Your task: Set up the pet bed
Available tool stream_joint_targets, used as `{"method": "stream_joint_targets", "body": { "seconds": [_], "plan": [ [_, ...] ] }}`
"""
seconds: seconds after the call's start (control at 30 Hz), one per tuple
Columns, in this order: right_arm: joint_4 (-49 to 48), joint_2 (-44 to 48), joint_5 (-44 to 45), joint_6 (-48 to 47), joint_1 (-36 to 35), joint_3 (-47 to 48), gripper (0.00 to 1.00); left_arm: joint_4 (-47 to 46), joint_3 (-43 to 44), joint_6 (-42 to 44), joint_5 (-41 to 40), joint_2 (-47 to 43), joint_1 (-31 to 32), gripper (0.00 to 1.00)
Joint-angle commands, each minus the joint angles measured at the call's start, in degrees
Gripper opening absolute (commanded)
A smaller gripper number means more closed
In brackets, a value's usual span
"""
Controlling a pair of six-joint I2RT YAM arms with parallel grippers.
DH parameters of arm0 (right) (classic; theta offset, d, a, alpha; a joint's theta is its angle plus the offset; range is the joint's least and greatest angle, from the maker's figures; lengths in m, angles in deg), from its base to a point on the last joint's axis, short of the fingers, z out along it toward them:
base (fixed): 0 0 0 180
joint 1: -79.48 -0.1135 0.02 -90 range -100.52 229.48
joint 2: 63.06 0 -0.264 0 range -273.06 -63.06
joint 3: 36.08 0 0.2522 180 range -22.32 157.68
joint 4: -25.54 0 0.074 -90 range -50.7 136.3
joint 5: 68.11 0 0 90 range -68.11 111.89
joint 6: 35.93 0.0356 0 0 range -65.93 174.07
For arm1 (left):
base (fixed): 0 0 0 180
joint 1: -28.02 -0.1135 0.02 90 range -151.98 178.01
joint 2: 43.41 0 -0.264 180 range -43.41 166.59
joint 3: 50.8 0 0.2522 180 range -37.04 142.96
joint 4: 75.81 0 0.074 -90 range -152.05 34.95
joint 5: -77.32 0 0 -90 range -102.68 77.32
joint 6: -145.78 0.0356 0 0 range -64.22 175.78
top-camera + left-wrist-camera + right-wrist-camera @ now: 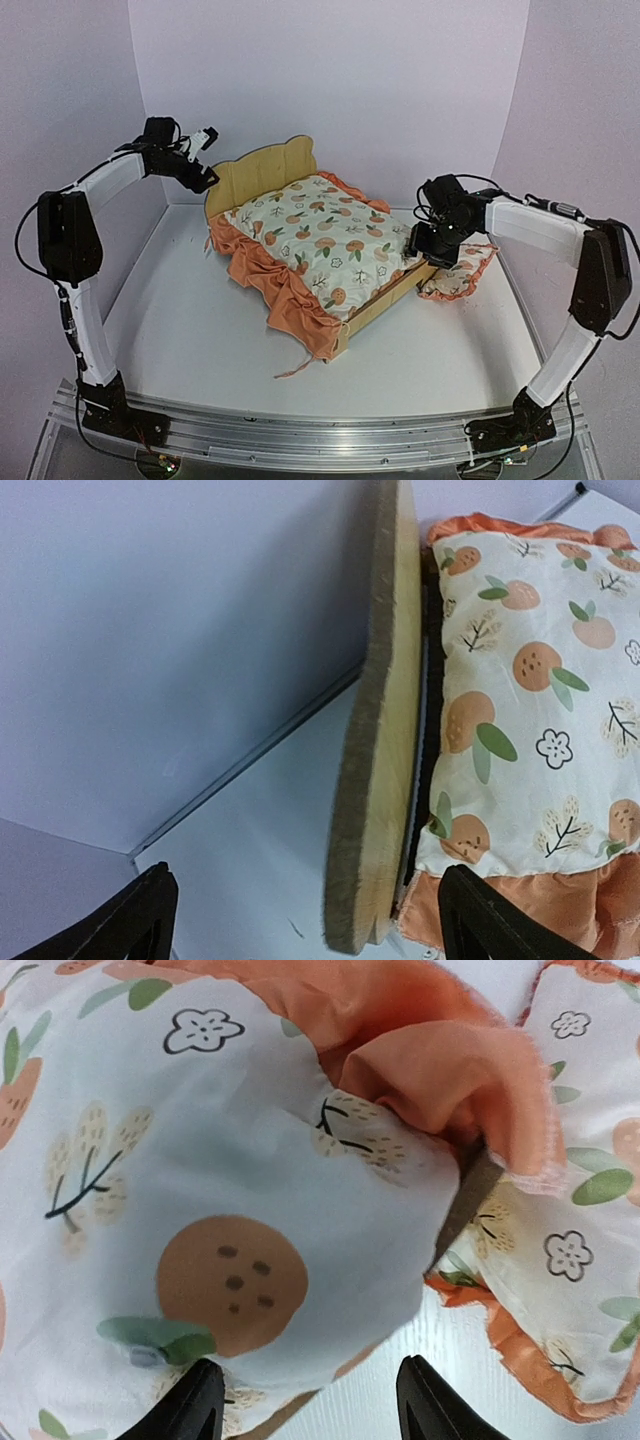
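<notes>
The pet bed stands mid-table, with its plywood bear-ear headboard at the back. A fruit-print cushion with an orange ruffle lies on it. My left gripper hovers at the headboard's left end. In the left wrist view its jaws are open, with the headboard edge just beyond the tips. My right gripper is at the bed's right front corner. It is open, and the cushion corner lies just past its fingertips. The small matching pillow lies on the table beside it.
White walls enclose the table on the left, back and right. The orange ruffle spills over the bed's left side onto the table. The pillow lies close to the right of the cushion corner.
</notes>
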Motion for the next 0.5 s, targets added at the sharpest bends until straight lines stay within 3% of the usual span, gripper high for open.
{"method": "stream_joint_targets", "body": {
  "seconds": [0.0,0.23,0.47],
  "plan": [
    [-3.3,-7.7,-3.6,1.0,-0.4,4.5,0.57,2.1,1.1,2.6,5.1,0.1,0.6,0.85],
    [-3.4,-15.0,-9.3,-2.7,-0.3,12.5,0.51,4.9,-6.1,7.5,7.6,-3.6,0.7,0.65],
    [-5.7,-21.1,-13.5,-10.5,-0.5,20.0,0.51,8.2,-16.2,12.6,10.9,-12.2,0.8,0.61]
  ]
}}
